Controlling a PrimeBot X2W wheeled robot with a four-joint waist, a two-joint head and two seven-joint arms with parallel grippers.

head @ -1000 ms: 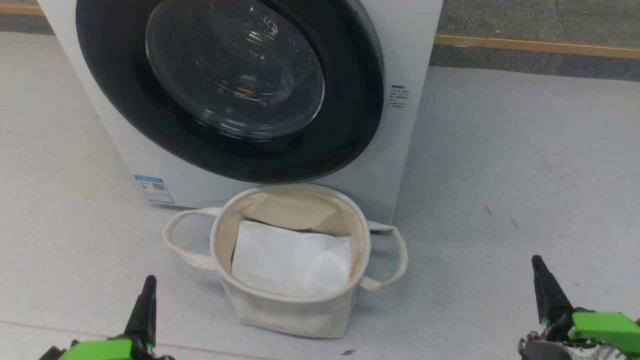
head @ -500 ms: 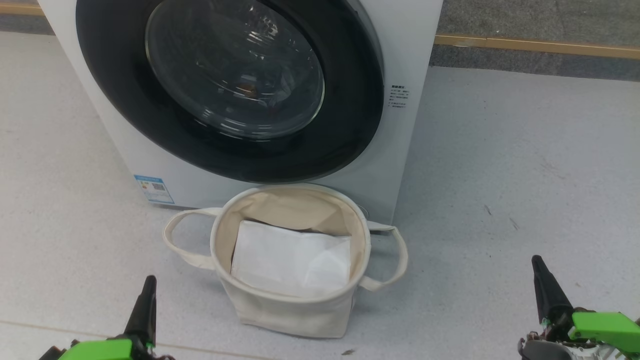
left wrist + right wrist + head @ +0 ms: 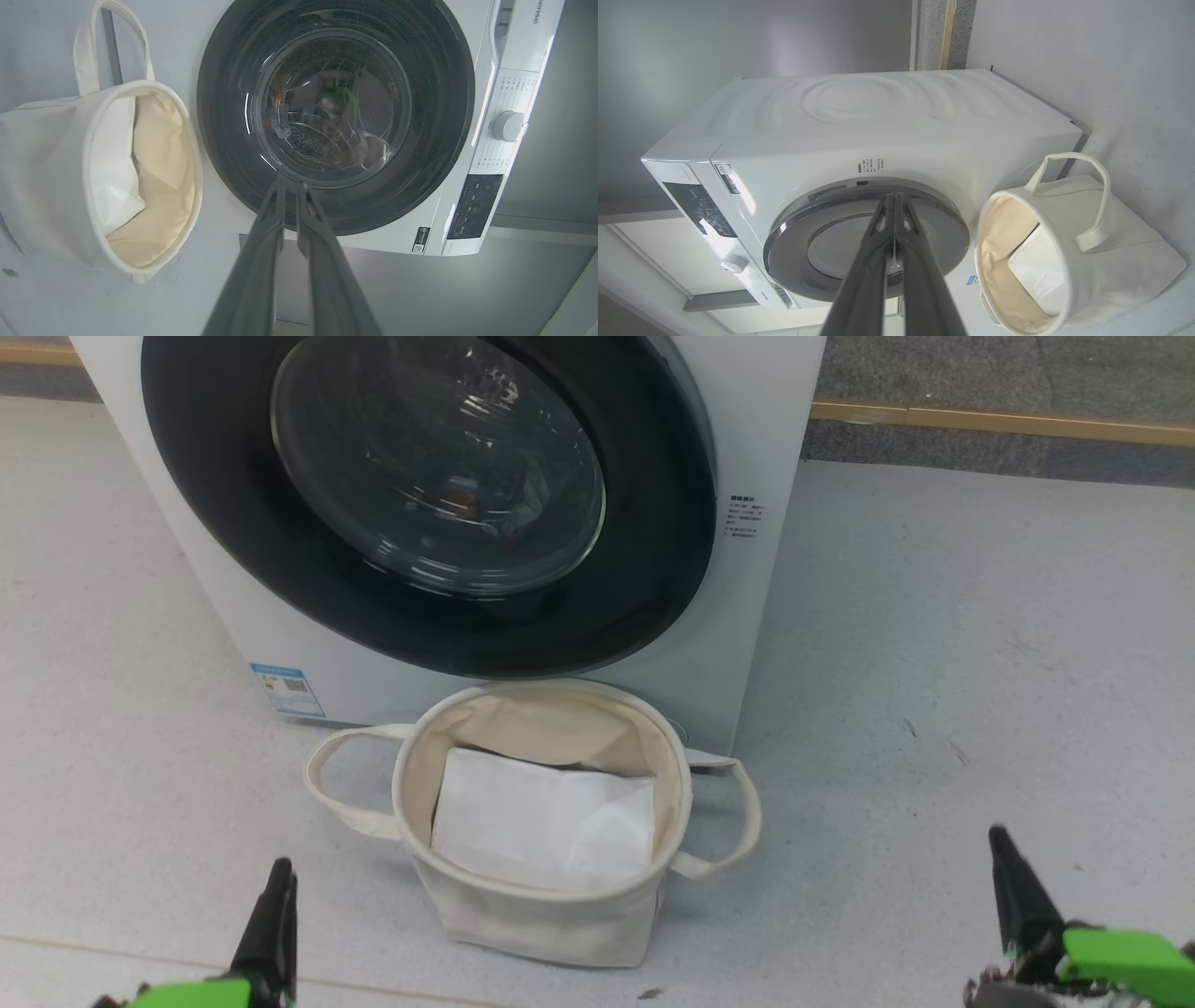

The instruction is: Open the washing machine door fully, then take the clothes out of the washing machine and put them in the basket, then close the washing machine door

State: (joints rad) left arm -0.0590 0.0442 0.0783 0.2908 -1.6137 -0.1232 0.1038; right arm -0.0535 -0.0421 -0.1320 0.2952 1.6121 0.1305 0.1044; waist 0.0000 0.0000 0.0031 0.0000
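Head view had both tools sitting slightly lower at the bottom edge than a moment before, the left tool [image 3: 278,887] at lower left and the right tool [image 3: 1001,849] at lower right, each well apart from everything else. The change that mattered showed in the left wrist view: the left tool's fingers, closed a second earlier, had parted to a narrow gap and held nothing. In the right wrist view the right tool [image 3: 895,198] was pressed shut and empty. The washing machine door [image 3: 429,504] was still closed against the washing machine [image 3: 756,429]. The clothes [image 3: 467,506] lay behind its glass, only a dim patch with an orange-brown spot. The basket [image 3: 541,924] stood on the floor [image 3: 934,663] just in front, holding a white sheet of paper [image 3: 546,821]. Nothing of the task was done yet; the parting fingers suggested a reach for the door was about to begin.
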